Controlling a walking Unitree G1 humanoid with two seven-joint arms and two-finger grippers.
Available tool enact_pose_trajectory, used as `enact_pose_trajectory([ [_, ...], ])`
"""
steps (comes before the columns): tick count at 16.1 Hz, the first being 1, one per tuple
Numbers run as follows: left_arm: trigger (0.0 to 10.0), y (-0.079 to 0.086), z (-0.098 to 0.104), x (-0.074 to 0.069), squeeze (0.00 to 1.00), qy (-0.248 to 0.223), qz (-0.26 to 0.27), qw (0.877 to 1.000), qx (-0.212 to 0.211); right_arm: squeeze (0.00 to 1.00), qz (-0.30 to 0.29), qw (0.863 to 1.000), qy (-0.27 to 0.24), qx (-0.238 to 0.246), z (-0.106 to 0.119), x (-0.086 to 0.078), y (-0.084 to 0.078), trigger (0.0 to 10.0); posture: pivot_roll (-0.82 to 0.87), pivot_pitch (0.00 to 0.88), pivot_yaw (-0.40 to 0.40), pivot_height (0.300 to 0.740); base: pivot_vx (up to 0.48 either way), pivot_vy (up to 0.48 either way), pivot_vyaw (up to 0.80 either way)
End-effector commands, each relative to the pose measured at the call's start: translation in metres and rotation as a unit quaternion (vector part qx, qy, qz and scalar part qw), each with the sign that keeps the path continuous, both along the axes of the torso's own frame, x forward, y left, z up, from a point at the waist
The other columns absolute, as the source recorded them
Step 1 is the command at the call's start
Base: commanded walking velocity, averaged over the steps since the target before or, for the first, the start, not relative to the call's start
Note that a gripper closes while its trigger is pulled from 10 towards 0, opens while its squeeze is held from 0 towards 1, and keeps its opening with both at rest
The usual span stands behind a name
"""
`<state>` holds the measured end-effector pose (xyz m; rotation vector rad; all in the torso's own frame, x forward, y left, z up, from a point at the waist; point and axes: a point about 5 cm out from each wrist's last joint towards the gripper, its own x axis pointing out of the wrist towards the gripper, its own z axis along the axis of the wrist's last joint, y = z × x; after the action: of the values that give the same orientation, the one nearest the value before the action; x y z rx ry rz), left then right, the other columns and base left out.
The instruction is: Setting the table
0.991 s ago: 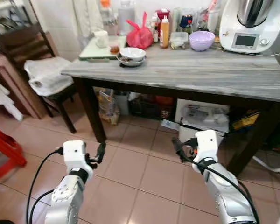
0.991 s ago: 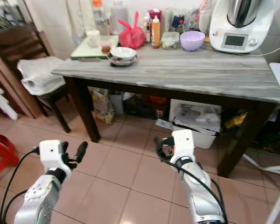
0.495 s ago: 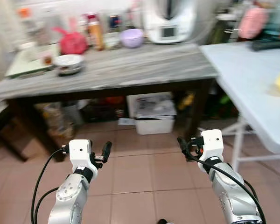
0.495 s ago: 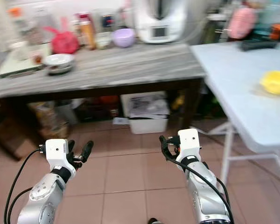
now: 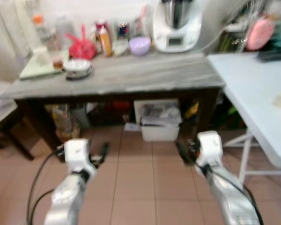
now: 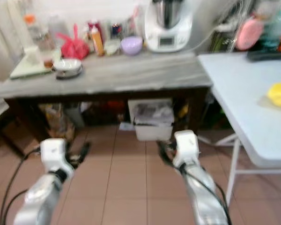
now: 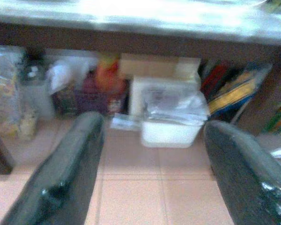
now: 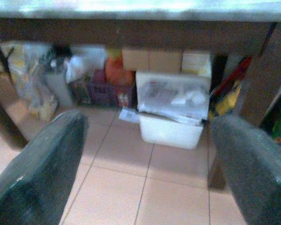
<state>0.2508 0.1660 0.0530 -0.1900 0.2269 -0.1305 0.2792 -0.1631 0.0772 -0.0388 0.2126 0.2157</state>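
Ahead grey table (image 5: 131,77) | storage bin (image 7: 171,119) beneath | both grippers' fingers spread, empty

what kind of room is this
Most likely a home kitchen or dining corner: a grey wooden table carries sauce bottles, stacked bowls and a white cooking appliance, with tiled floor below.
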Motion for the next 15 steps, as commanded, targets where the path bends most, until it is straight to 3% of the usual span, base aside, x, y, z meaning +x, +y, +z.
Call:
enact_pose_trajectory([
  [1,10.0,-0.002,0.006,0.003,0.0,-0.01,-0.011,1.0,0.003,0.0,-0.002,1.0,-0.006,0.0,0.003,0.0,0.001,10.0,-0.09,0.0,0.092,0.74,0.382,0.0,0.0],
  [3,10.0,0.0,0.004,0.003,0.0,-0.006,-0.007,1.0,0.005,0.0,-0.001,1.0,-0.006,-0.002,0.003,0.0,0.001,10.0,-0.09,0.0,0.092,0.74,0.332,0.0,0.0],
  [15,10.0,-0.006,-0.008,-0.004,0.0,0.025,-0.009,1.0,0.006,0.0,0.004,1.0,-0.009,-0.011,0.003,0.001,0.002,10.0,-0.09,0.0,0.085,0.74,0.0,0.0,0.0],
])
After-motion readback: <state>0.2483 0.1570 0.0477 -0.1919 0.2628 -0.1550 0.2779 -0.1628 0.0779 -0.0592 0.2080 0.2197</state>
